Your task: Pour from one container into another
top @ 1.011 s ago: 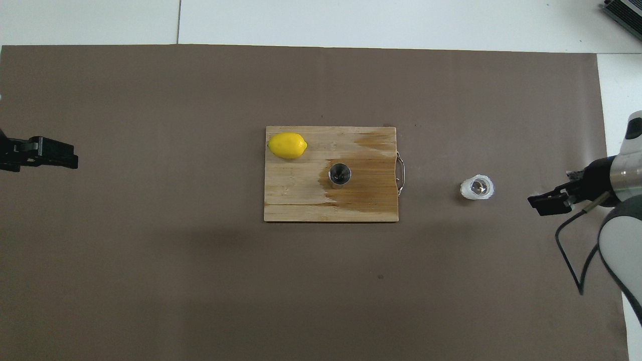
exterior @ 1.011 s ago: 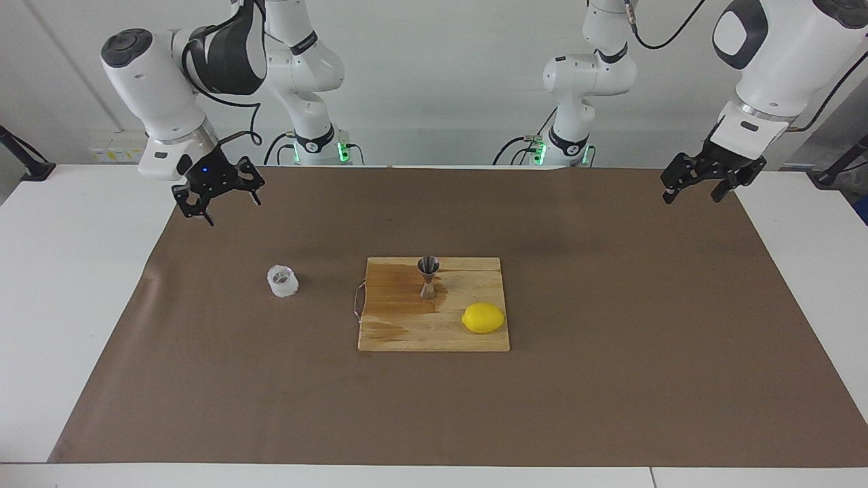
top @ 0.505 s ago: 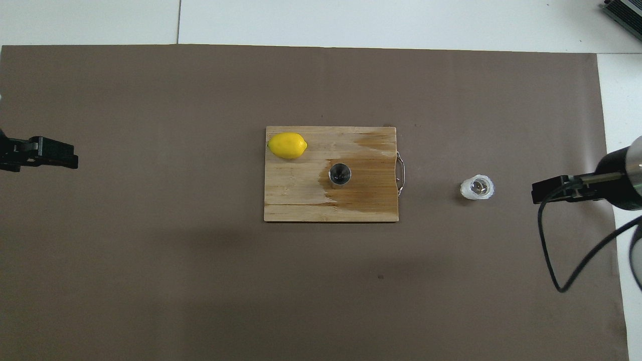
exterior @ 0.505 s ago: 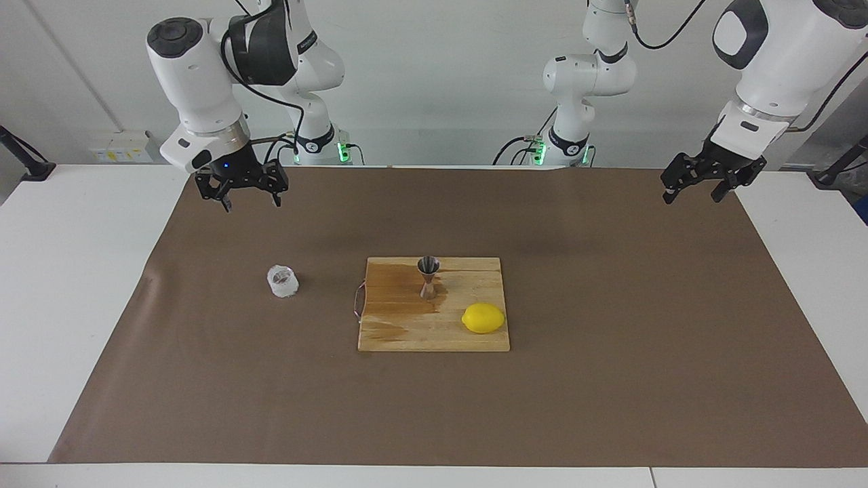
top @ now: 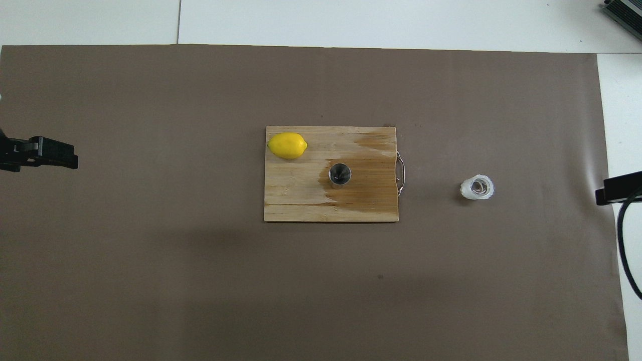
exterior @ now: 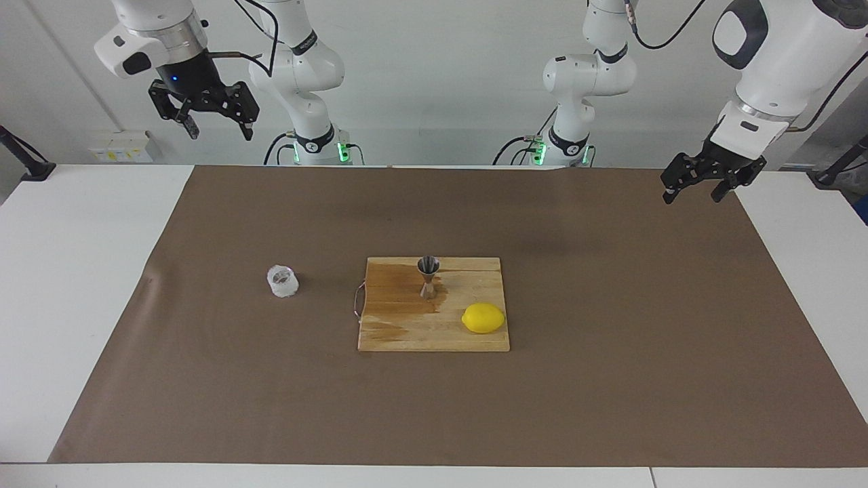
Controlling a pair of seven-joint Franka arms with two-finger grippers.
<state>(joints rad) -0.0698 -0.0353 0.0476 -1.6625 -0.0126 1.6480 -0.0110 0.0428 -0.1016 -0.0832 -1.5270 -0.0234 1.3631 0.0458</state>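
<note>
Cup [exterior: 283,281] sits on the brown mat [exterior: 610,379] at centre-left of the facing view, far below my right gripper [exterior: 215,118], which hangs high in the upper left of that frame, well above the table and apart from everything. My right fingers [exterior: 192,126] are spread, with nothing between them. In the overhead view only a dark tip of that gripper [top: 618,188] shows at the right edge, level with the cup [top: 477,187].

Jigger [exterior: 428,276] stands upright on the wooden board [exterior: 407,332] in the middle of the facing frame, on the darker, wet-looking patch of the wood. A lemon [exterior: 483,318] lies on the same board, at its lower right corner in that view, apart from the jigger. The board's metal handle [exterior: 359,301] faces the cup. Nothing stands between the cup and the jigger but bare mat, the handle and part of the board.

My left gripper [exterior: 698,185] waits at the upper right of the facing frame, over the mat's edge, fingers spread and empty; in the overhead view it [top: 42,152] shows at the left edge.

Compared with a second ago, my right gripper has risen from well above the table to still higher in the upper left corner. Cup, jigger, lemon, board and my left gripper have not moved.
</note>
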